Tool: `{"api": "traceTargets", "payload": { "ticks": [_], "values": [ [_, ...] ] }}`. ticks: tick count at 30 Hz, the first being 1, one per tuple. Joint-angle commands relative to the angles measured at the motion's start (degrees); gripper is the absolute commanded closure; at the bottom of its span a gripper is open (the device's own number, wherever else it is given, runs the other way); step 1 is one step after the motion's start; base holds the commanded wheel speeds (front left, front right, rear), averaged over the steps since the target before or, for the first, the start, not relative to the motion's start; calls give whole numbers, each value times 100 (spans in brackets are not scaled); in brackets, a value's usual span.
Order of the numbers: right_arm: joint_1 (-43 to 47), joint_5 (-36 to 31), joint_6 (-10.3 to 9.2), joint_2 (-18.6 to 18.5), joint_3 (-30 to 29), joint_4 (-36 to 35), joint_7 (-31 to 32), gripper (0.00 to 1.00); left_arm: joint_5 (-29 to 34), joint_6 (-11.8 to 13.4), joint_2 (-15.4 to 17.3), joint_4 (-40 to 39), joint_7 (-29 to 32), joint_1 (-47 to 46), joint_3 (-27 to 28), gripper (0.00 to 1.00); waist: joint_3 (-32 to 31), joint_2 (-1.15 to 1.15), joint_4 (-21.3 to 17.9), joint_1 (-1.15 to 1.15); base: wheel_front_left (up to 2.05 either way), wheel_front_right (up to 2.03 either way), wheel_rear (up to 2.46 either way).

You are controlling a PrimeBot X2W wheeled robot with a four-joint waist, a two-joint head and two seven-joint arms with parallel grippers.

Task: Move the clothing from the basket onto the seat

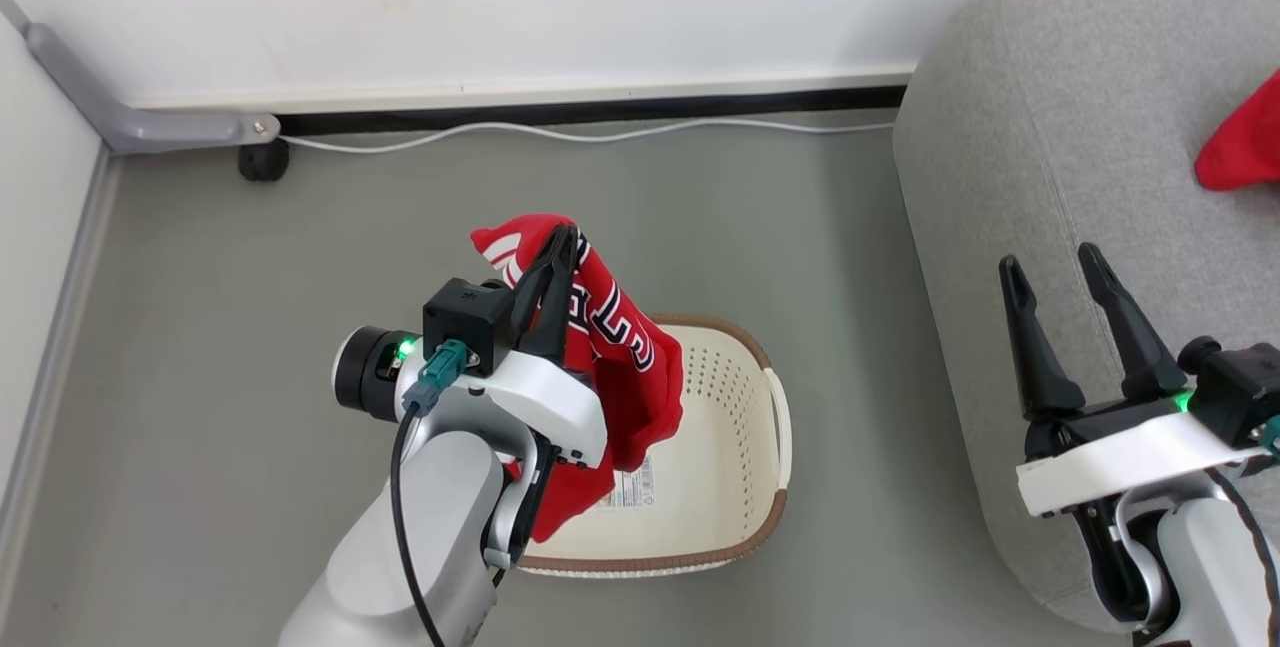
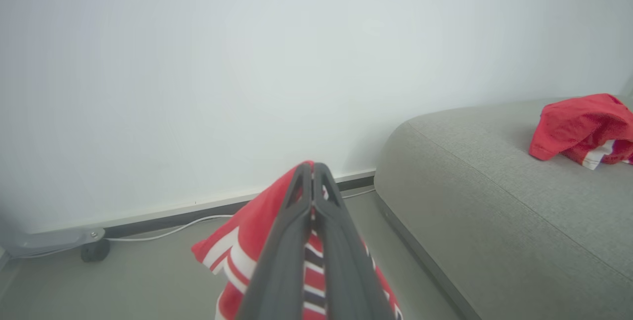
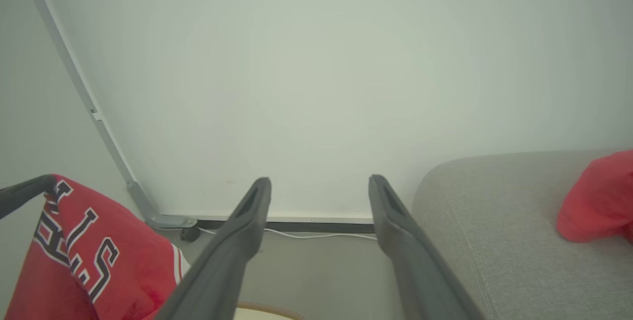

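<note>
**Fig. 1. Jersey held above the basket, seen from within the room.** The left gripper [image 1: 562, 245] is closed on an upper fold of the red jersey [image 1: 625, 352]. The jersey hangs over the near-left part of the basket [image 1: 735, 397], and its lower hem trails down toward the inside. The right gripper [image 1: 1052, 262] stands wide and holds nothing, over the left edge of the seat [image 1: 1050, 107]. 1 other red garment [image 1: 1243, 145] lies on the seat, well apart from the basket.

**Handling.** The jersey looks light, soft and fully limp. It keeps no shape, drapes under its own weight and will probably swing when carried. The cloth appears smooth, so a pinch on 1 layer could creep. A bunched fold or the doubled striped trim seems the safer hold. The 2 fingers cover the pinch in the left wrist view, so how much cloth lies between them cannot be told. The trailing hem may snag the basket's woven rim unless it is lifted clear first.
</note>
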Motion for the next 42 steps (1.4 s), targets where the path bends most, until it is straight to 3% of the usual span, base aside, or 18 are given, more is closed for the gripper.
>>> {"api": "traceTargets", "payload": {
  "ticks": [1,11,29,37,42],
  "values": [
    [63,-80,18,-8,71,-86,-34,0,133,-56,84,-303,-60,-6,239,100,-122,0,61,0,0,0,0],
    [294,-189,18,139,36,100,-34,0,369,-268,172,-1061,-60,85,332,100,-461,0,144,0,0,0,0],
    [407,-236,18,273,35,302,-34,0,474,-344,327,-1964,313,-341,140,100,-563,0,150,0,0,0,0],
    [155,-35,18,341,274,-102,-34,0,419,-337,358,-1973,330,-393,151,100,-544,0,114,0,0,0,0],
    [-157,126,18,323,835,-605,-34,0,393,-358,345,-1933,321,-448,119,100,-498,0,116,0,0,0,0]
  ]
}}
